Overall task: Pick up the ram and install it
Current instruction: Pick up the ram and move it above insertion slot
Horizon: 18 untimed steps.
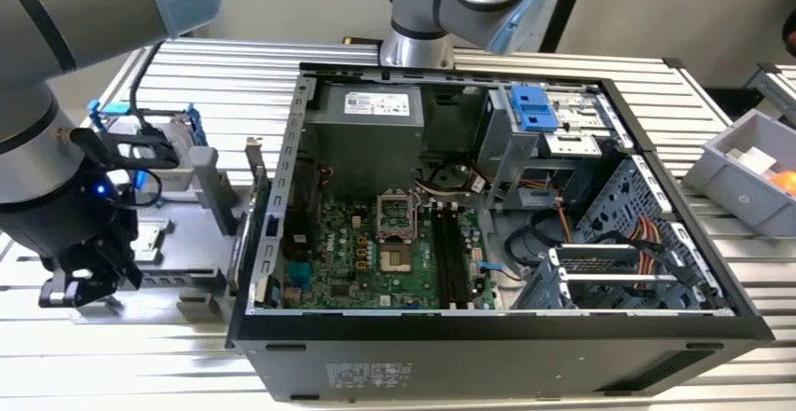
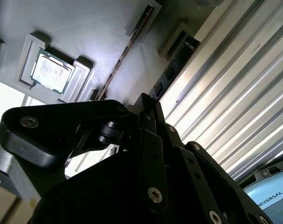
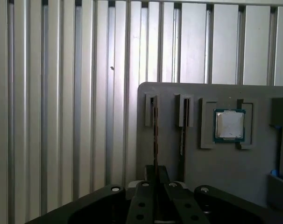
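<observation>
Thin ram [image 3: 154, 135] on edge, vert., in grey holder [image 3: 253, 177] slot.

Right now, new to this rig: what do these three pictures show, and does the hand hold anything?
One of two robot arms works over a slatted metal table. The exterior view looks on from off the arm: an open computer case stands on the table, a grey parts holder beside it at the exterior view's left. Both wrist views ride on the arm and look past its hand at the holder. There a processor chip lies flat, and a ram stick stands on edge in its slot. The hand holds a second ram stick, lifted out of its slot.
</observation>
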Tool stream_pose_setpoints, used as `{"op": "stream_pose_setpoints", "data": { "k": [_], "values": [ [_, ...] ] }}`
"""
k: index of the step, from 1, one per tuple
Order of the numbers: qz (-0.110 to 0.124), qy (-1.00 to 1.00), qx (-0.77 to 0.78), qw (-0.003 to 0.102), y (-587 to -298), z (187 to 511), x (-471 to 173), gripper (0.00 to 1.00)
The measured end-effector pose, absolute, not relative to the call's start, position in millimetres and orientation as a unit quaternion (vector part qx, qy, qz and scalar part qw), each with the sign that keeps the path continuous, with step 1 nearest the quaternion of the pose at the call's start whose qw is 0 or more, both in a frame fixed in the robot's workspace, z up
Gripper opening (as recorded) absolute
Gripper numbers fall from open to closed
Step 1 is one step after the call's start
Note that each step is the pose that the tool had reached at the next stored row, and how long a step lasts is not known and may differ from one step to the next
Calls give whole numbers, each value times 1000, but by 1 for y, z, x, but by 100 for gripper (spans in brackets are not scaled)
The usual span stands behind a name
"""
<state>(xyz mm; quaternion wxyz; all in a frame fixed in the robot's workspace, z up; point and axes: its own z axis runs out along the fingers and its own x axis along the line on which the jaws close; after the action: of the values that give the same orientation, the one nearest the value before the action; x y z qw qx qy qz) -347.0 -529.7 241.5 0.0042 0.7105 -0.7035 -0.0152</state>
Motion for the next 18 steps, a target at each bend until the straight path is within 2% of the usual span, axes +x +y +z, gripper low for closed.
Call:
{"op": "stream_pose_setpoints", "data": {
  "k": [18],
  "values": [
    [-15, -704, 711, 4, -530, 252, -347, 0]
  ]
}}
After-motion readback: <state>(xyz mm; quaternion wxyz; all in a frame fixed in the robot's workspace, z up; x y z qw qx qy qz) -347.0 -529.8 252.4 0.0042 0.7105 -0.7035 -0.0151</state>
